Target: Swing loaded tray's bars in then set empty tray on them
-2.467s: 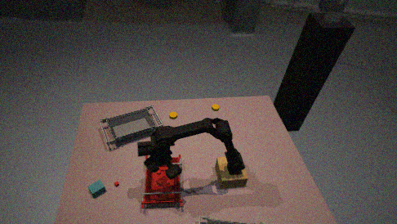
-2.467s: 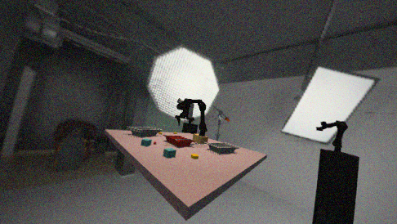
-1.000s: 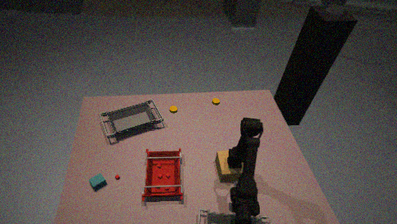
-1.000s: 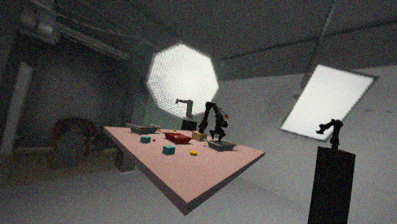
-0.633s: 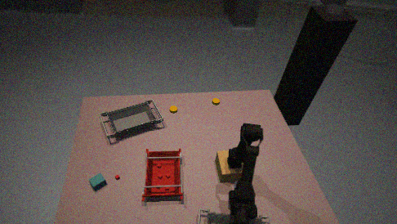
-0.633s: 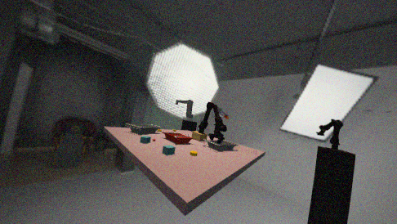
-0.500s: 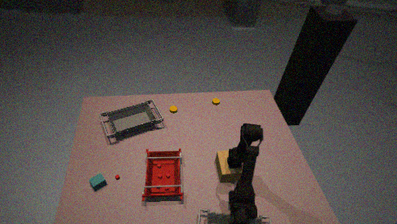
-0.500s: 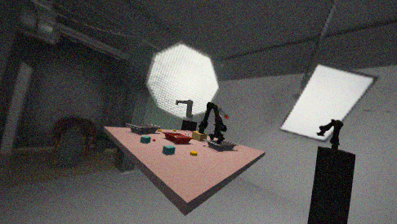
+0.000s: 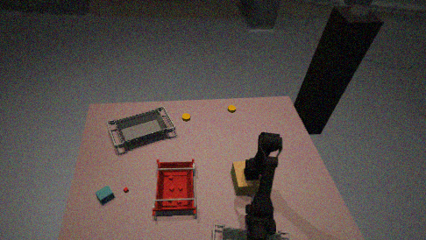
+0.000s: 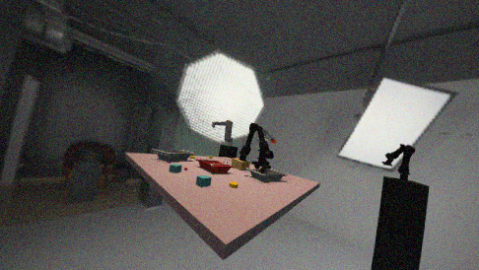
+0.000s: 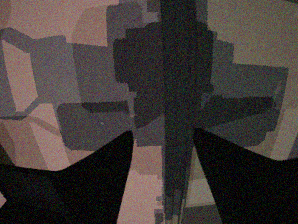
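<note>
The red loaded tray (image 9: 159, 188) (image 10: 215, 169), small red blocks inside and both bars (image 9: 175, 168) across its top, is seen at mid-bench (image 9: 298, 184) (image 10: 232, 212), its long axis pointed at the far edge. Toward the near edge, a gray tray (image 9: 223, 228) (image 10: 268, 177) (image 11: 179, 100) is partly hidden by the arm (image 9: 266, 188) (image 10: 250, 140) and cut off in the top view; its long axis is laid roughly along the far edge's direction. The jaws (image 10: 262, 168) are parted about its wall, unclenched, with gaps seen on both sides.

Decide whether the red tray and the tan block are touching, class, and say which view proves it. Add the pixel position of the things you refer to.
Apart. The top view shows a strip of pink tabletop (image 9: 215, 175) between the red tray (image 9: 186, 180) (image 10: 209, 166) and the tan block (image 9: 237, 172) (image 10: 239, 164).
</note>
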